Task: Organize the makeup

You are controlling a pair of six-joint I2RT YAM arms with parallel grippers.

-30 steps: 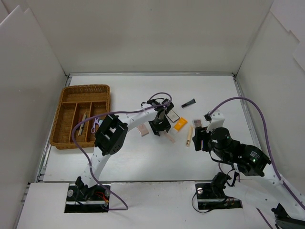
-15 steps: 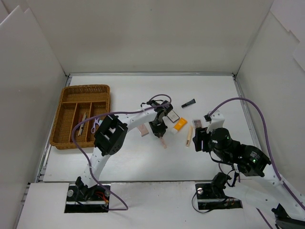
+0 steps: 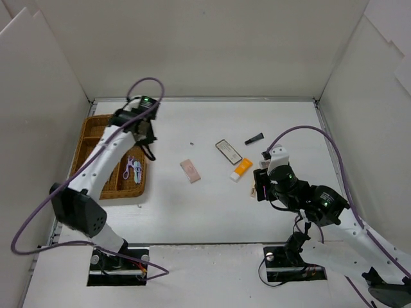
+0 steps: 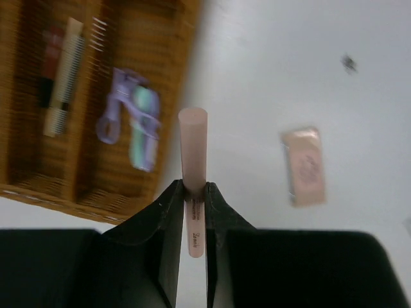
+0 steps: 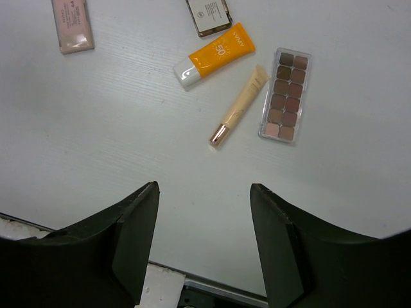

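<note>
"Makeup, where does it all lie?"

"It's split up. A slim pale-pink tube [image 4: 192,151] is pinched near its middle in the left hand [image 4: 192,188], and about half of its length sticks out past the fingertips. It hangs over the right edge of the brown wicker divided tray [image 3: 115,117]. A purple curler [image 4: 131,125] lies in the compartment nearest that edge, and a comb-like brush [image 4: 64,77] lies further in."

"And the rest?"

"Out on the white counter [image 3: 192,218]. There's a flat pink compact [image 3: 190,171] on its own, a black-edged mirror [image 5: 209,14], and an orange tube [image 5: 215,54]. A beige tube with a gold cap [image 5: 239,106] lies just beside a long brown eyeshadow palette [image 5: 286,95]. The right hand [image 5: 204,192] hovers near these with its fingers spread, gripping nothing."

"What could go wrong?"

"The hold is narrow and near the middle of the tube, so a quick swing could make it pivot or slide out. It also sits right above the rim. If the hand lets go there, the tube could strike the wicker and roll onto the counter, or land across the curler instead of lying flat."

"And on the right?"

"The beige tube and the palette are so close that a reach for one could nudge the other."
</note>
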